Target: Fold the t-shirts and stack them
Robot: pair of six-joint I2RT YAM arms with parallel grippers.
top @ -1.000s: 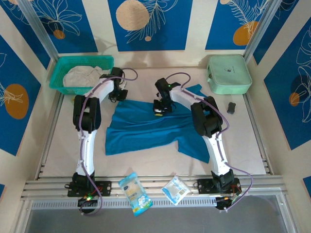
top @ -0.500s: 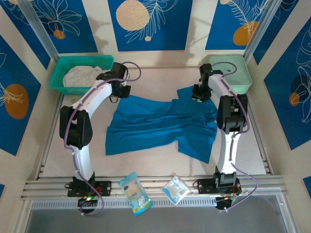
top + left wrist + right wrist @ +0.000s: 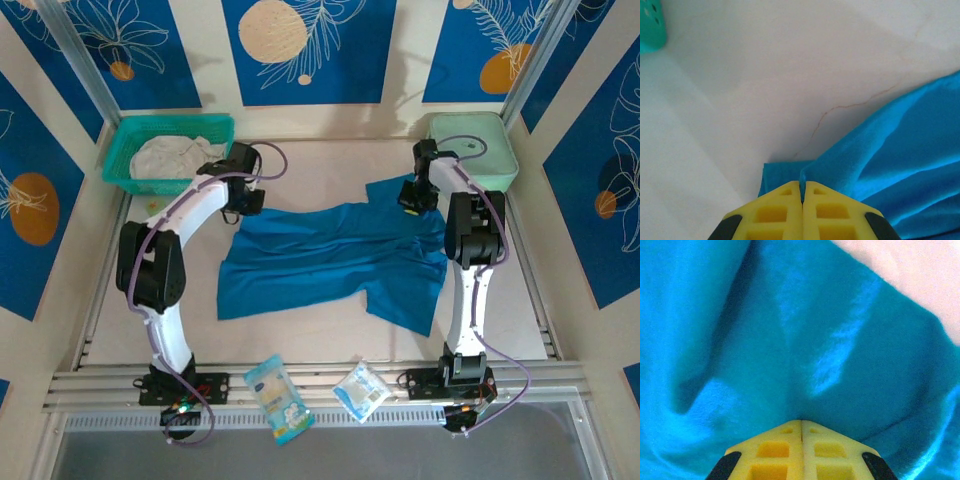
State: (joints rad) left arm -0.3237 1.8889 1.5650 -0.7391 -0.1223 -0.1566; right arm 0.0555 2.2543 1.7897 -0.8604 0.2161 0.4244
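I see the solid teal-blue cloth t-shirt point(image 3: 330, 255) spread rumpled across the middle of the pale counter point(image 3: 300, 325). My left end effector point(image 3: 243, 203) has its yellow fingers point(image 3: 785, 212) pressed together, pinching the shirt's upper-left edge. My right end effector point(image 3: 410, 205) is shut on top of the cloth near the shirt's upper-right corner. The off-white cloth t-shirt point(image 3: 170, 155) lies bunched in the teal plastic mesh basket point(image 3: 118, 162), upper left of the frame.

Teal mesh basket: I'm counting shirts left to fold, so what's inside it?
A crumpled off-white t-shirt lies inside the teal mesh basket, covering most of its floor. Anything beneath that cloth is hidden, so I cannot tell whether more shirts lie under it.
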